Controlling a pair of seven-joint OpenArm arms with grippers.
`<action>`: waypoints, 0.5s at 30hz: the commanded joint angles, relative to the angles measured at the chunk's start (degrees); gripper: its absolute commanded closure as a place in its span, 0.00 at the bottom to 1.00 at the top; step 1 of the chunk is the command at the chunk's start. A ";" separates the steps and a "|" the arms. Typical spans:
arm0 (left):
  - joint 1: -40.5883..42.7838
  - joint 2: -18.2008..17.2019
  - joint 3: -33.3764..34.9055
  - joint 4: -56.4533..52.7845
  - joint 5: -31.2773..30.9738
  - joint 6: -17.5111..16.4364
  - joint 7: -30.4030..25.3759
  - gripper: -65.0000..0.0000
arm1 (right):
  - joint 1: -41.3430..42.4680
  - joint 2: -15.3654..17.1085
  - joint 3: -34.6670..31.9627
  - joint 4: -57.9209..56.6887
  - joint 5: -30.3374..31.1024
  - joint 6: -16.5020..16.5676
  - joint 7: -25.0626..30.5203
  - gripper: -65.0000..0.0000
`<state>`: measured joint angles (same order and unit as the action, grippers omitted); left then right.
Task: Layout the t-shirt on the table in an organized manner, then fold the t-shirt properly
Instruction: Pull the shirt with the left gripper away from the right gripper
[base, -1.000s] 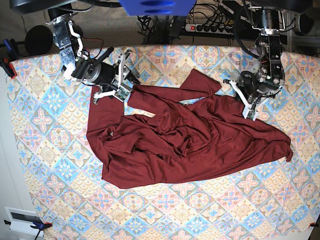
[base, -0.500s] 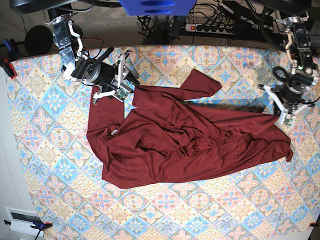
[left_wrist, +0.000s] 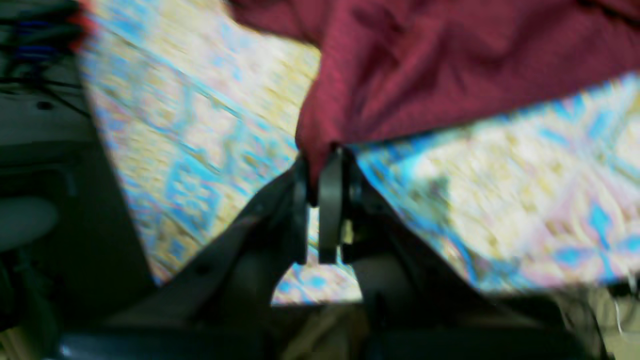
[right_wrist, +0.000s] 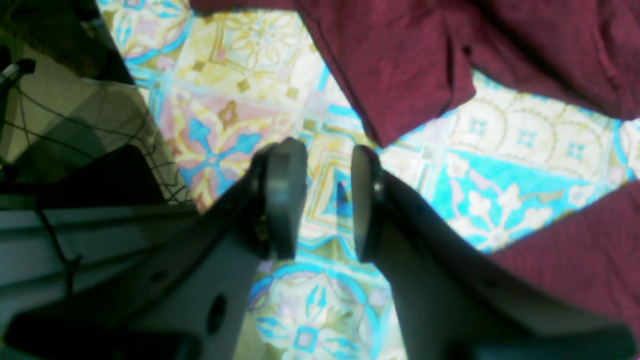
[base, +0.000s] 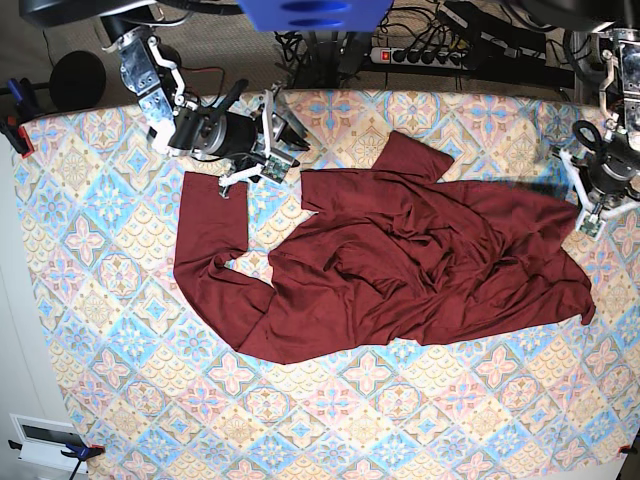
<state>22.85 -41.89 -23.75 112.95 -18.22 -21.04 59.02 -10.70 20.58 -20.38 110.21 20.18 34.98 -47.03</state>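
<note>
The dark maroon t-shirt (base: 400, 260) lies crumpled across the middle of the patterned table (base: 100, 300), one sleeve flat at the left and its right side stretched toward the table's right edge. My left gripper (base: 588, 213) is at that right edge, shut on a pinch of the t-shirt (left_wrist: 400, 65) just above its fingertips (left_wrist: 330, 200). Over the far left of the table, my right gripper (base: 262, 160) stands open. In the right wrist view my right gripper (right_wrist: 325, 200) has only bare table (right_wrist: 500, 165) between its fingers, and a fold of the t-shirt (right_wrist: 410, 65) lies just ahead.
A power strip and cables (base: 430, 55) run behind the table's far edge. A round black object (base: 78, 78) and a blue clamp (base: 15, 100) sit at the far left corner. A white box (base: 40, 440) is below the table's near left corner.
My left gripper has pulled the shirt's edge right and toward the far edge, dragging the middle and right of the shirt rightward and flatter. My right gripper has moved farther back and right, away from the left sleeve.
</note>
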 joint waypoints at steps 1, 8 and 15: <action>-0.57 -1.32 -0.82 0.42 0.86 0.60 -0.34 0.93 | 1.16 0.04 0.38 1.13 0.96 0.14 1.35 0.73; -0.92 -1.06 -0.74 -4.86 0.24 1.04 -0.26 0.71 | 7.23 -0.40 0.65 0.51 0.96 0.05 1.79 0.73; 0.84 6.33 -0.91 2.97 -7.67 0.60 1.50 0.59 | 13.91 -0.40 0.56 -3.18 0.96 0.05 1.97 0.73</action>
<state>23.77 -34.26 -23.86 115.52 -27.38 -21.04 60.47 2.63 19.84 -20.14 106.45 20.36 34.89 -46.09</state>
